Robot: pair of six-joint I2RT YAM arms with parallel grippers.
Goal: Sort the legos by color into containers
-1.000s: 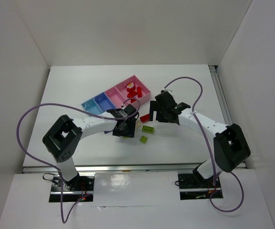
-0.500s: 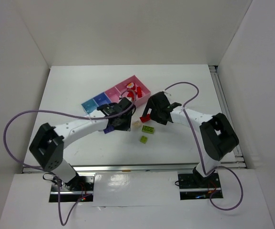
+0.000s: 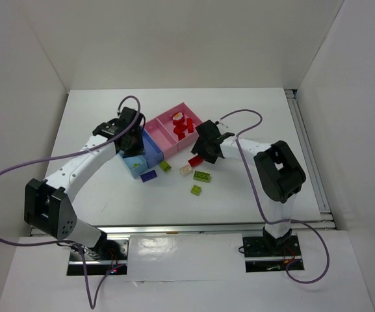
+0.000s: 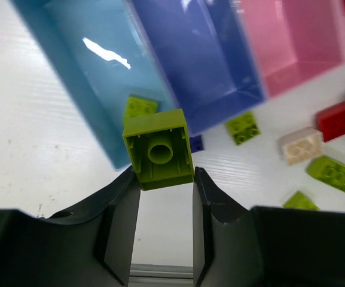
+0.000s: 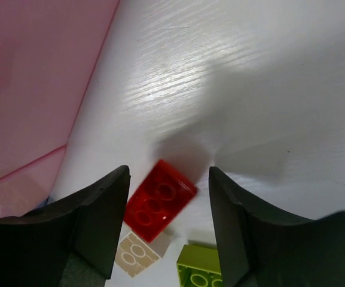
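A lime brick (image 4: 158, 149), hollow underside to the camera, is clamped in the left gripper (image 4: 163, 179) over the light blue tray (image 4: 70, 72). A second lime brick (image 4: 140, 107) is half hidden behind it. A red brick (image 5: 160, 200) on the table (image 5: 250, 72) is straddled, untouched, by the right gripper (image 5: 168, 179), its jaws parted. A cream brick (image 5: 137, 254) is partly covered by one finger.

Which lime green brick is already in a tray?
The brick lying in the light blue tray; another is held in the left pincer, the rest lie on the table.
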